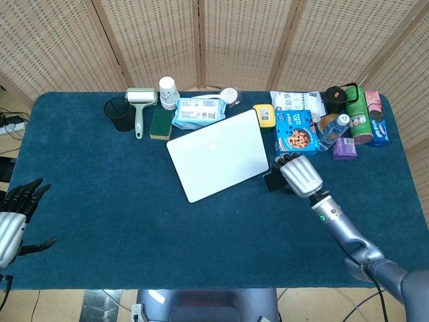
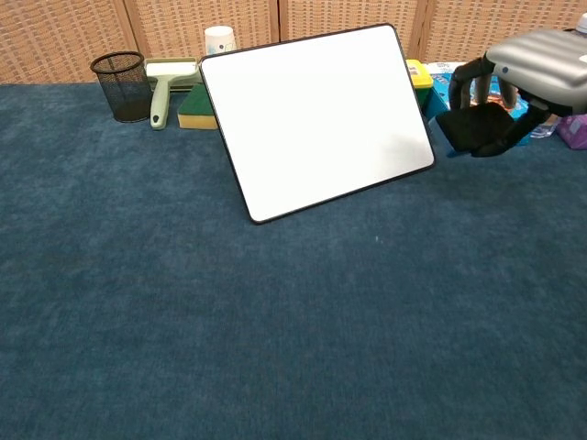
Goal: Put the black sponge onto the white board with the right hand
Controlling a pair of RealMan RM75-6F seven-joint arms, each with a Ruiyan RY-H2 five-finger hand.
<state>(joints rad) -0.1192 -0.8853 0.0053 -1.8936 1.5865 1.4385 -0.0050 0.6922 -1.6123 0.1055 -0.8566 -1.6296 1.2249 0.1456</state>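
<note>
Under our right hand [image 2: 535, 62] the dark fingers [image 2: 463, 78] are curled around the black sponge [image 2: 477, 129], a soft flat block held off the fuzzy blue tablecloth [image 2: 275, 321] just beside the white board's [image 2: 316, 115] smooth rounded edge, though the metal palm hides most of it from above. Way off at the table's corner, our left hand [image 1: 12, 218] sits with fingers spread on nothing, partly cut off by the frame.

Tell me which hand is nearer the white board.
Right. The right hand, holding the black sponge, hangs just off the white board at its right edge; the left hand is far away at the table's left edge.
</note>
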